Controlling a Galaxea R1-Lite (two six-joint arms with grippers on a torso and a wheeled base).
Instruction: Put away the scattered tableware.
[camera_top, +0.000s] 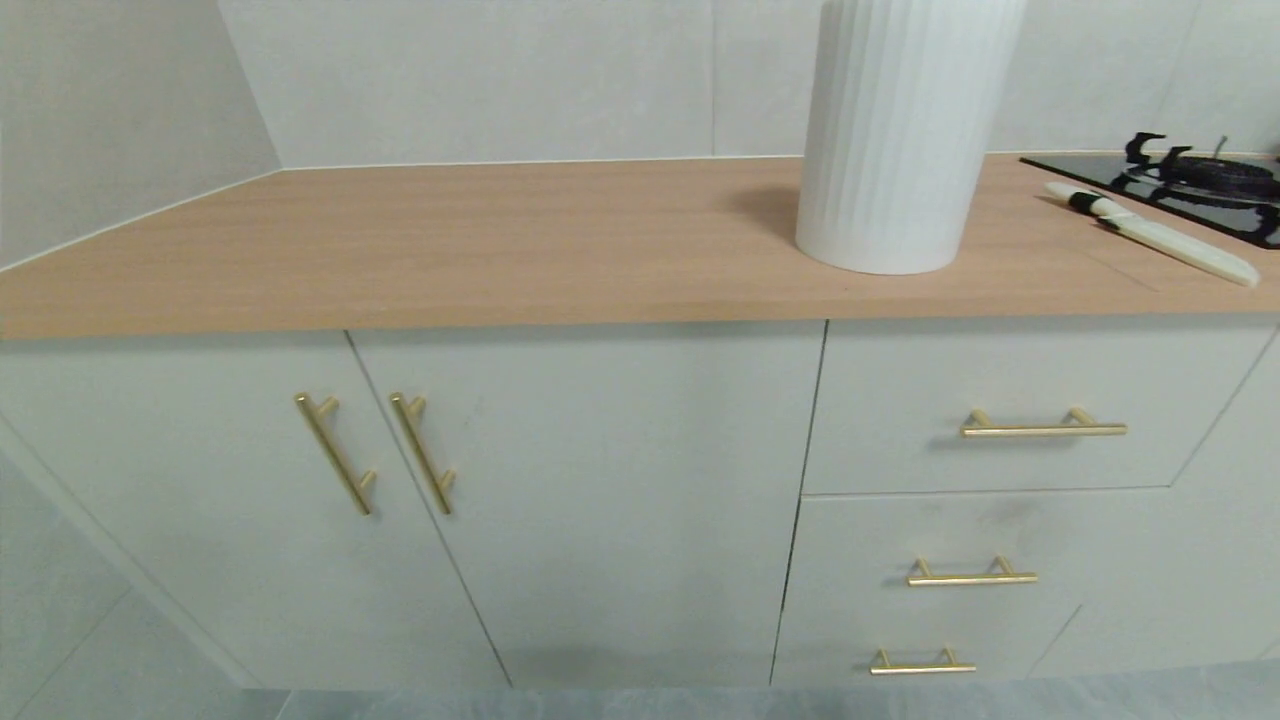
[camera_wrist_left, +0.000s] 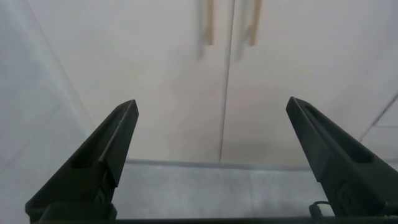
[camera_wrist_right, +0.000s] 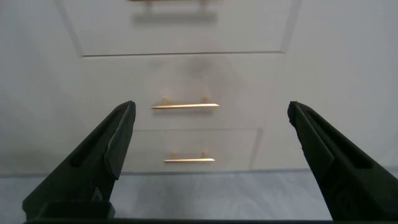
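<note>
Head view.
- Wooden worktop (camera_top: 450, 250): runs across the upper half of the frame, with tiled wall behind it.
- White ribbed holder (camera_top: 900, 130): tall and upright, upper right of centre, standing on the worktop.
- Knife (camera_top: 1170, 240): pale, with a black band near one end. It lies flat on the worktop at the right edge of the frame, to the right of the holder and apart from it.
- Black hob (camera_top: 1200, 190): upper right corner, just behind the knife.
- Cabinet doors, lower left: two, shut, each with a slanting gold bar handle, one at (camera_top: 335, 452) and one at (camera_top: 423, 452).
- Drawers, lower right: three, shut and stacked. Top pull (camera_top: 1043, 428), middle pull (camera_top: 972, 576), bottom pull (camera_top: 922, 664).

Left wrist view.
- Left end effector (camera_wrist_left: 212, 102): dark fingers spread wide, nothing between them. It faces the seam of the two shut doors, low down near the grey floor (camera_wrist_left: 199, 186).

Right wrist view.
- Right end effector (camera_wrist_right: 211, 106): fingers spread wide and holding nothing. It faces the drawer fronts, with the middle pull and bottom pull in the gap between the fingers.
</note>
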